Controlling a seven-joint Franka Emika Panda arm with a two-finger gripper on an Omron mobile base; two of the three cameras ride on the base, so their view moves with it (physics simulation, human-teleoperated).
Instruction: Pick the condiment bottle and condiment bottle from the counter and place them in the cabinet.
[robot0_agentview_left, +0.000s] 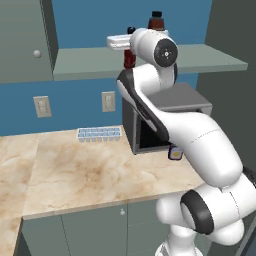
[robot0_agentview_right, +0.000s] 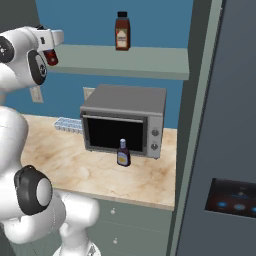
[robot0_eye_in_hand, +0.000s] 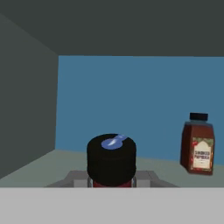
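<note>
1. The small dark-red condiment bottle with a wide black cap (robot0_eye_in_hand: 111, 161) sits between the end effector's (robot0_eye_in_hand: 111, 180) closed fingers, carried up inside the open grey-green cabinet shelf (robot0_agentview_right: 150, 62). In the left base view its red body (robot0_agentview_left: 130, 59) hangs just under the white hand.
2. It looks rigid and light, probably smooth-sided plastic or glass. The grip sits on the body below the cap, which seems the sound place; a hold on the cap alone could slip or twist.
3. A taller brown condiment bottle with a black cap and pale label (robot0_eye_in_hand: 198, 144) already stands upright on the shelf, off to one side and apart from the held one. It looks top-heavy enough to tip if bumped.
4. A small dark bottle with a yellow label (robot0_agentview_right: 123, 153) stands on the beige marble surface (robot0_agentview_left: 90, 170), just in front of the grey toaster oven (robot0_agentview_right: 125, 122).
5. A blue ice-cube tray (robot0_agentview_left: 98, 133) lies further along, against the wall.
</note>
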